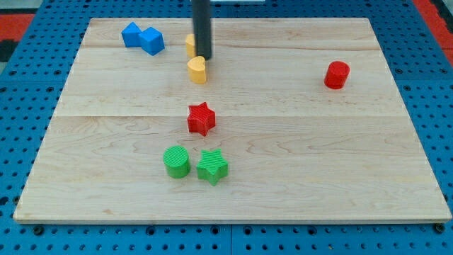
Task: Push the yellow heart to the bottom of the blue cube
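The yellow heart (197,70) lies on the wooden board (297,156) in the upper middle-left. My tip (203,57) is just above the heart, at its upper right edge, touching or nearly so. Two blue blocks sit together at the upper left: a blue cube (151,40) and another blue block (132,34) to its left. The heart is to the right of and a little below the blue cube. A second yellow block (190,44) is partly hidden behind the rod.
A red star (201,118) lies in the middle, below the heart. A green cylinder (176,161) and a green star (212,166) sit side by side lower down. A red cylinder (337,74) is at the right.
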